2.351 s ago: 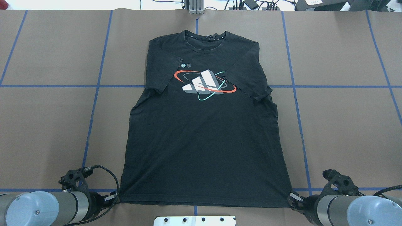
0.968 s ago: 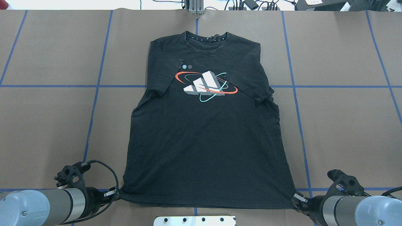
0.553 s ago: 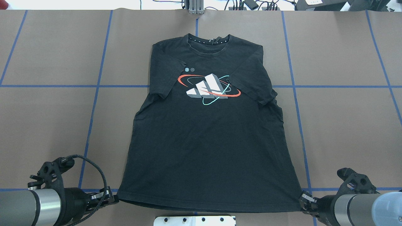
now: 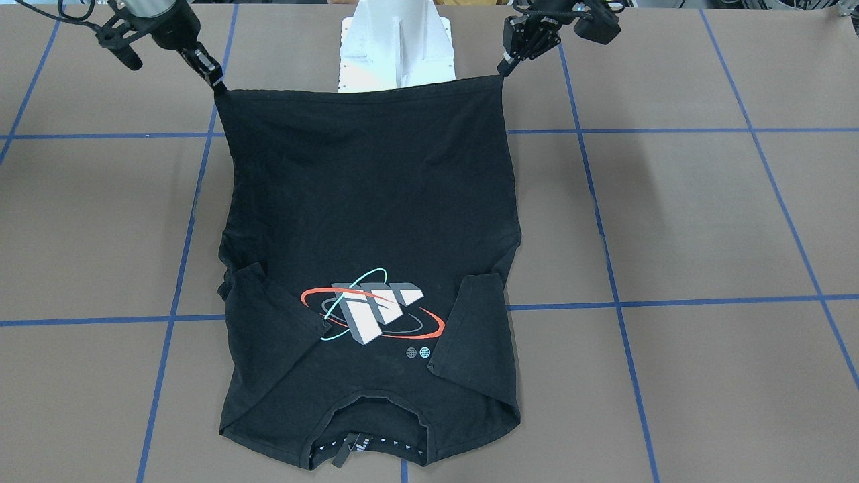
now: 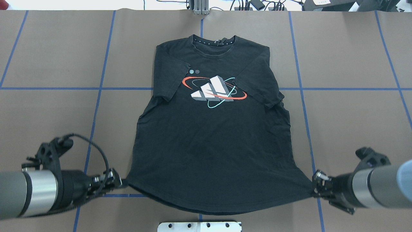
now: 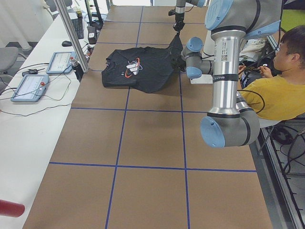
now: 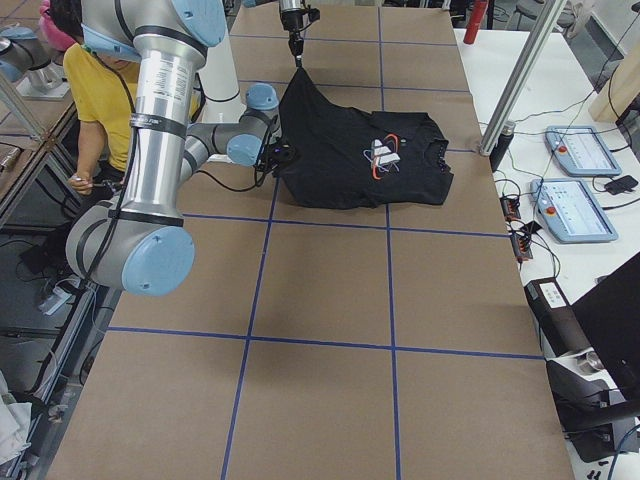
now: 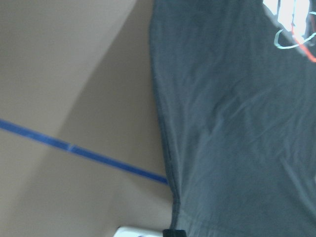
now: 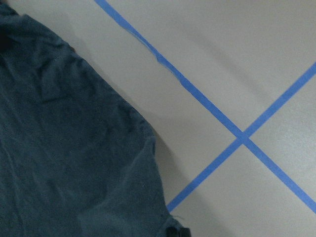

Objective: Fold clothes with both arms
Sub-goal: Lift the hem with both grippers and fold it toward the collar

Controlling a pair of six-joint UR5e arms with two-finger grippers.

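Observation:
The black T-shirt [image 5: 209, 145] lies logo side up on the brown table, collar at the far side, and both short sleeves are folded in over its front. The white, red and teal logo [image 5: 214, 91] faces up. My left gripper [image 5: 119, 183] is shut on the hem's left corner. My right gripper [image 5: 313, 188] is shut on the hem's right corner. Both corners are lifted off the table and the hem sags between them. In the front-facing view the shirt [image 4: 369, 201] hangs stretched between the left gripper [image 4: 502, 67] and the right gripper [image 4: 218, 82].
The white base mount [image 5: 199, 226] sits at the near edge under the hem. Blue tape lines [image 5: 96, 88] grid the table. An aluminium post [image 5: 201, 6] stands at the far edge. A seated operator [image 6: 281, 81] and control tablets [image 6: 28, 88] are beside the table.
Both grippers have risen with the hem corners and moved toward the robot. The hem has come off the table and sags in the middle. The shirt has slid slightly toward the robot.

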